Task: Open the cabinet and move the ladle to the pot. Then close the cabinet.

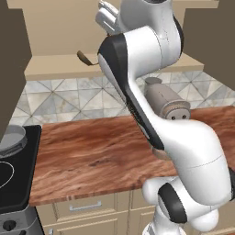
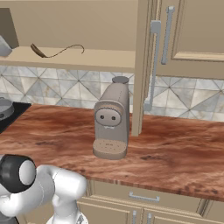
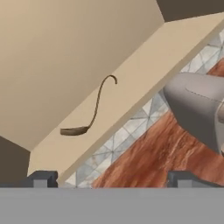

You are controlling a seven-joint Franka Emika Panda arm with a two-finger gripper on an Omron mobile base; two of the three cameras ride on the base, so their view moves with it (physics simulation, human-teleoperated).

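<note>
Small dark-brown ladle [image 3: 89, 114], oval bowl plus thin curved wire-like handle, lies flat on the bare bottom shelf of the tan double-door wall cabinet [image 2: 94, 60]. Doors are already swung open; right door edge-on with its long silver bar handle [image 2: 153, 65] showing. In the hand view the ladle bowl sits at about 8 o'clock of the picture's middle, the handle hook at about 12; shelf around it is clear.

Handling guess: very light, stiff, thin. Handle is too slim and curved for a sure pinch and may roll or skate on the smooth shelf. Best grab looks like the handle just above the bowl, where it's low and steadier, jaws across the shaft. Lies flat, so little clearance under it.

Two-finger tool [image 3: 113, 178] is spread wide with nothing between the tips, well apart from the ladle, aimed at the shelf from above and outside.

Below: grey coffee machine [image 2: 112, 122] stands on the reddish wood-grain desk [image 1: 92, 156], under the shelf. Shallow grey metal pot [image 1: 11, 137] sits on the black stovetop [image 1: 18, 179], at 9 o'clock of the desk in the left base view, well apart from the ladle.
</note>
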